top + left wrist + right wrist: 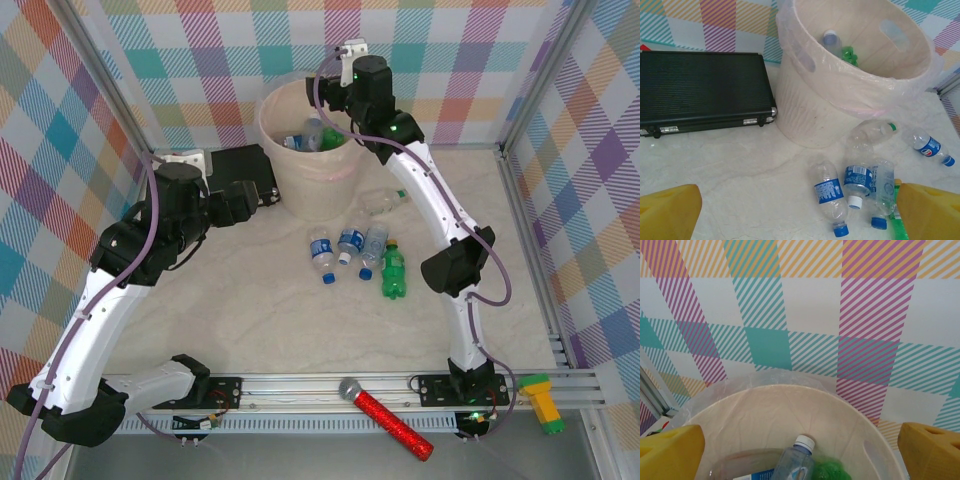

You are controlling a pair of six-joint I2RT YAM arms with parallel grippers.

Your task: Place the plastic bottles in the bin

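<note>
R claw (800, 452): jaws wide apart, nothing between them. Hangs over the bin mouth, cam looking down inside.
Under R claw: clear bottle w/ pale cap (796, 462) lies in the bin (765, 410), a green bottle (827, 471) just beside it. Liner visible over the rim.
L claw (799, 212): jaws also wide apart, empty. High over the table, facing the loose bottles and the bin wall.
Loose bottles: three blue-label ones (829, 194) side by side, approx touching. Green one (395, 272) at the R end of that row. Clear one w/ green cap (872, 132) near the bin base. One more blue-cap bottle (927, 146) off to the R, apart from the rest.
Non-task items: black case (700, 85) beside the bin, red mic (385, 412) on the near rail. We leave both.
Step in hand: we judge R arm is at the drop end of a cycle. Task part done, at least six still on the table.
Next move: go for a loose bottle. L claw is nearer the row, so we'd take an outer bottle there. Grip across the body, not the cap. Round and light, so likely to roll or nudge its neighbours.
</note>
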